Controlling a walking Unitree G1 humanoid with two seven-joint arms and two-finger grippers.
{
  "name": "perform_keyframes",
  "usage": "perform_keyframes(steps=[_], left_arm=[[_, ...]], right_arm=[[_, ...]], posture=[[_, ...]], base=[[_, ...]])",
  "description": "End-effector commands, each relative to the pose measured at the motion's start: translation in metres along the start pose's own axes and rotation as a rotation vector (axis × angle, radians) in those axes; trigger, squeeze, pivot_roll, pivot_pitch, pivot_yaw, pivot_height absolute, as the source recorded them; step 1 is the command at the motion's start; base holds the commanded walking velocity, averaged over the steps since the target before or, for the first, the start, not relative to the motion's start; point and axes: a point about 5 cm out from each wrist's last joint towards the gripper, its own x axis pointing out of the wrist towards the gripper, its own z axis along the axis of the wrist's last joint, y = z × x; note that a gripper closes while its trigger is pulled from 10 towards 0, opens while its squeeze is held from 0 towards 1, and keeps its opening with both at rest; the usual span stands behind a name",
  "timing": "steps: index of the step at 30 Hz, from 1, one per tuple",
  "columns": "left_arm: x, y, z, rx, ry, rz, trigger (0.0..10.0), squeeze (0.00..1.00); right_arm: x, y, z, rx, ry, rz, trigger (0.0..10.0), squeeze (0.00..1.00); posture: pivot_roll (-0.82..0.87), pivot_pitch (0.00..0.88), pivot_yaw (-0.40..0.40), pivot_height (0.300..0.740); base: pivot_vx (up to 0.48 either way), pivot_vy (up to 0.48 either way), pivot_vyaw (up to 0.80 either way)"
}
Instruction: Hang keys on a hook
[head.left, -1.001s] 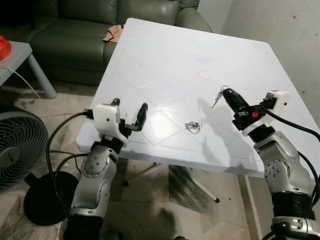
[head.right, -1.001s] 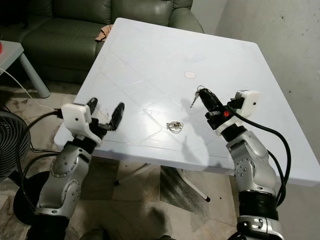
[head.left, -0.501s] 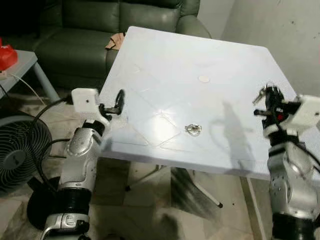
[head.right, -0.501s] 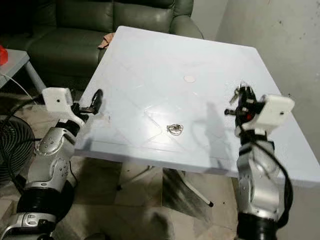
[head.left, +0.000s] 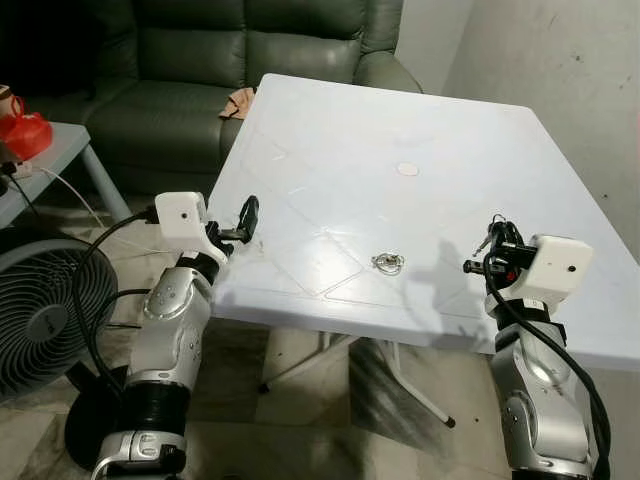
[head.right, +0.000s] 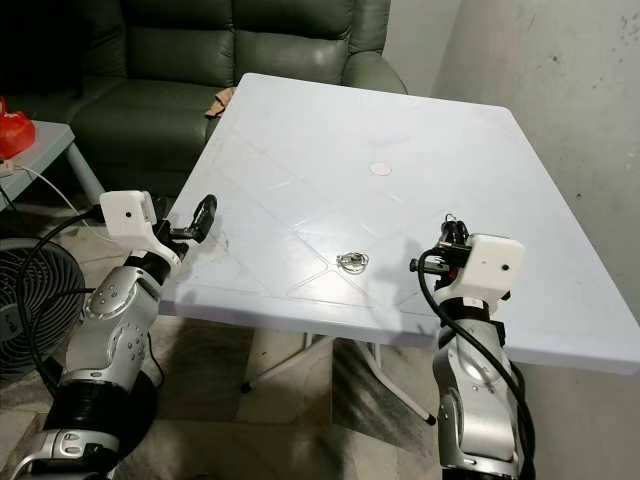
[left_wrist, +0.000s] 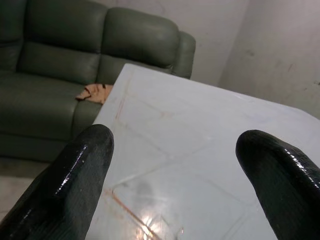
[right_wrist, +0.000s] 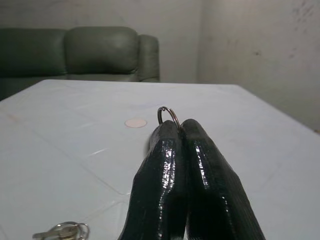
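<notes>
Keys (head.left: 491, 237) are clamped in the right hand (right_wrist: 176, 131), whose fingers are pressed together on them so that only the ring pokes out above the tips; that hand is raised over the counter's near right edge. Largest in the room is the green sofa (head.left: 190, 70) beyond the far left corner; then the white counter (head.left: 400, 120), which bears a small round disc (head.left: 407, 169) near its middle and a second bunch of keys (head.left: 386, 263) lying loose close to the near edge, between the two arms. A fan (head.left: 45, 310) stands on the floor off the left edge. The left hand (head.left: 244, 218) is held just off the near left edge, its fingers (left_wrist: 82, 170) spread well apart, holding nothing. No hook can be made out, so the sensible course is to keep the grip firm, leave the ring free above the fingertips, and turn to find the hook before reaching.
</notes>
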Motion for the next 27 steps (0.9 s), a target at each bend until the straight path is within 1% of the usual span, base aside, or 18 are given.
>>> perform_keyframes(steps=[1, 3, 10, 16, 18, 21, 27], left_arm=[[0.005, -0.004, 0.005, 0.031, -0.016, -0.025, 10.0, 0.00], [0.006, -0.005, 0.006, 0.043, -0.026, -0.030, 10.0, 0.00], [0.010, -0.005, 0.011, 0.040, -0.048, -0.034, 10.0, 0.00], [0.014, -0.005, 0.011, 0.025, -0.049, -0.034, 10.0, 0.00], [0.015, -0.006, 0.011, 0.012, -0.051, -0.035, 10.0, 0.00], [0.017, -0.006, 0.012, 0.025, -0.053, -0.027, 10.0, 0.00], [0.020, -0.008, 0.010, -0.001, -0.037, 0.003, 10.0, 0.00]], right_arm=[[0.004, -0.003, 0.003, -0.036, -0.006, -0.019, 10.0, 0.00], [0.006, -0.004, 0.003, -0.013, 0.007, -0.033, 10.0, 0.00], [0.010, -0.002, 0.002, -0.063, 0.021, 0.007, 10.0, 0.00], [0.014, 0.001, 0.003, -0.064, 0.018, 0.012, 10.0, 0.00], [0.015, 0.002, 0.004, -0.067, 0.015, 0.019, 10.0, 0.00], [0.016, 0.003, 0.004, -0.069, 0.014, 0.026, 10.0, 0.00], [0.016, 0.003, 0.003, -0.080, 0.016, 0.036, 10.0, 0.00]], posture=[[-0.04, 0.013, -0.046, 0.711], [-0.04, 0.008, -0.045, 0.711], [-0.03, 0.000, -0.045, 0.711], [-0.03, 0.000, -0.047, 0.711], [-0.03, 0.000, -0.050, 0.711], [-0.03, 0.000, -0.050, 0.711], [-0.04, 0.000, -0.054, 0.711]], base=[[0.000, 0.000, -0.74], [0.000, 0.000, -0.74], [0.000, 0.000, -0.72], [0.000, 0.000, -0.72], [0.000, 0.476, -0.72], [0.000, 0.480, -0.72], [0.000, 0.000, -0.72]])
